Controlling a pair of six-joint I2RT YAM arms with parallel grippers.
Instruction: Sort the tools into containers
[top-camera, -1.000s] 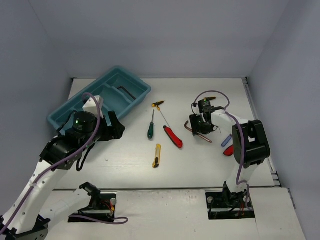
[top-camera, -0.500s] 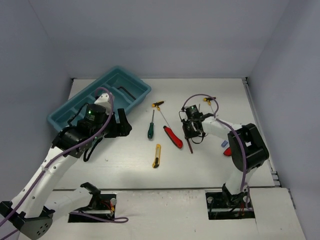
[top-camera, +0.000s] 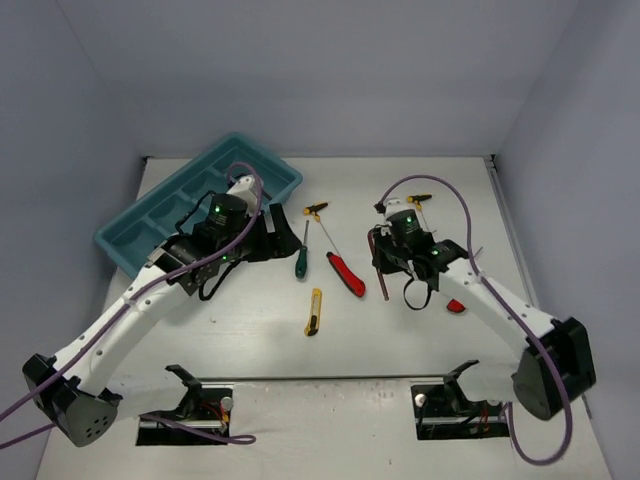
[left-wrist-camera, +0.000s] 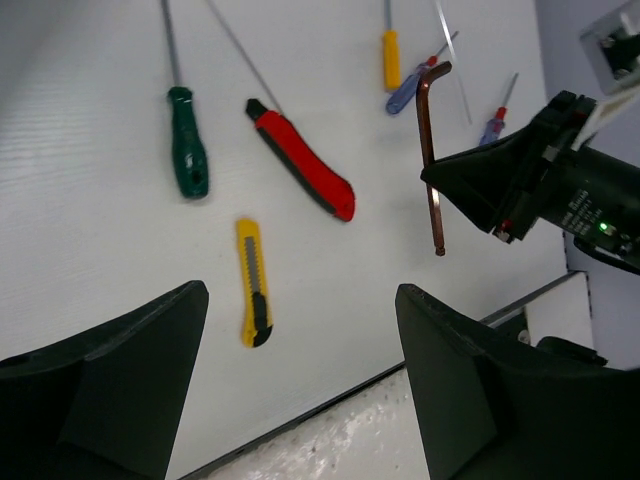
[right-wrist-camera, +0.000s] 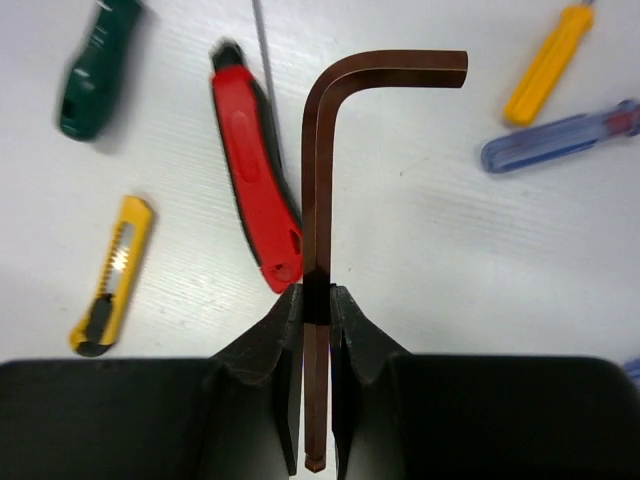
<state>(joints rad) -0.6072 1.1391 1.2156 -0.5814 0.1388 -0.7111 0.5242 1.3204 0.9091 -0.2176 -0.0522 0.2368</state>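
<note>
My right gripper (top-camera: 385, 262) (right-wrist-camera: 316, 300) is shut on the long arm of a dark brown L-shaped hex key (right-wrist-camera: 318, 190) (top-camera: 387, 280) and holds it above the table, just right of the red utility knife (top-camera: 346, 273) (right-wrist-camera: 255, 200). My left gripper (top-camera: 270, 240) (left-wrist-camera: 300, 330) is open and empty, right of the teal tray (top-camera: 160, 205). In the left wrist view it faces the green screwdriver (left-wrist-camera: 187, 155), the red knife (left-wrist-camera: 305, 172), the yellow knife (left-wrist-camera: 253, 282) and the held hex key (left-wrist-camera: 432, 150).
A yellow-black T-handle driver (top-camera: 316, 208), the green screwdriver (top-camera: 301, 258) and the yellow knife (top-camera: 314, 311) lie mid-table. A yellow screwdriver (top-camera: 418, 199) (right-wrist-camera: 545, 65) and a blue one (right-wrist-camera: 560, 138) lie beyond my right gripper. A red-handled tool (top-camera: 456, 306) lies under the right arm.
My left arm has swung right, from over the tray to beside the tools. My right gripper has lifted the hex key off the table, by the red knife.
</note>
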